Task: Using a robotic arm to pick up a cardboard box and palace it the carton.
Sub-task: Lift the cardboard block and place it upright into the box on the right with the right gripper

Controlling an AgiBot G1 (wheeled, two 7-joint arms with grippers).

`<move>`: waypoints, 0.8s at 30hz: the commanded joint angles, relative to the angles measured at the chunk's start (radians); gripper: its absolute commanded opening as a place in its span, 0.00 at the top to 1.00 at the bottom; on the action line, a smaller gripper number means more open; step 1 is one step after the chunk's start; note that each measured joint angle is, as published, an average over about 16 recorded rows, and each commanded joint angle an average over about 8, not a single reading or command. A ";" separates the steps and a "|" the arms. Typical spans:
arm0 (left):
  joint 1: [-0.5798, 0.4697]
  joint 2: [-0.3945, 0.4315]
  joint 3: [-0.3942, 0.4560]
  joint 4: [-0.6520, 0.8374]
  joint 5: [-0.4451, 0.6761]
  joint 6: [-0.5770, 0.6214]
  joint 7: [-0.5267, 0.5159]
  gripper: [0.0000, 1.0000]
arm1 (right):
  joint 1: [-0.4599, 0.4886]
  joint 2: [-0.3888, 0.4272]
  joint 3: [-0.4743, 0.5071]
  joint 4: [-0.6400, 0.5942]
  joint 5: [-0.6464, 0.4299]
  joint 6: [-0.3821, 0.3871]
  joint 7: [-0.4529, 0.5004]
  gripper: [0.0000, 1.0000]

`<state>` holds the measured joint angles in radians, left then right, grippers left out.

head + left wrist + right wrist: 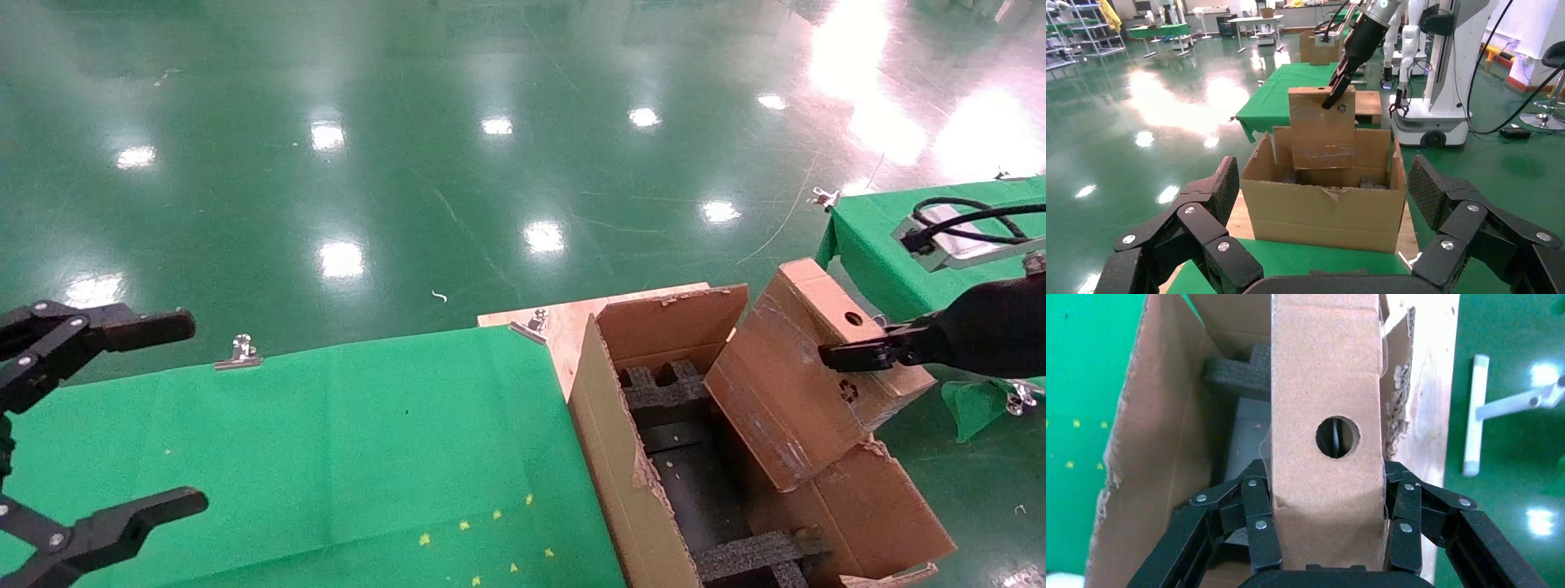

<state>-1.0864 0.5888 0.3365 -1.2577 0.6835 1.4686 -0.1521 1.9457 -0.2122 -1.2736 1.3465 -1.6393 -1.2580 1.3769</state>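
Small holed brown cardboard box pinched in right hand, tilted over large ragged brown corrugated carton.
Fingers pressed on both scuffed sides; lower end dipping past carton rim, above black foam blocks. Left hand spread wide, parked over green-clothed tabletop.

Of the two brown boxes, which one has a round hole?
The small cardboard box held by the right tool; the bigger carton has torn flaps instead.

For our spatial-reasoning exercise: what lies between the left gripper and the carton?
In the head view, only green cloth lies between the open left gripper and the carton.
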 commanded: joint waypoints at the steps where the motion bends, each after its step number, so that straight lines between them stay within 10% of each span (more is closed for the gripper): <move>1: 0.000 0.000 0.000 0.000 0.000 0.000 0.000 0.00 | -0.002 -0.003 -0.002 -0.008 -0.011 0.007 0.004 1.00; 24: 0.000 0.000 0.000 0.000 0.000 0.000 0.000 0.00 | -0.152 -0.105 -0.107 0.012 -0.218 0.121 0.338 1.00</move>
<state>-1.0865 0.5888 0.3367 -1.2576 0.6834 1.4685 -0.1520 1.7882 -0.3157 -1.3821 1.3587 -1.8616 -1.1282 1.7143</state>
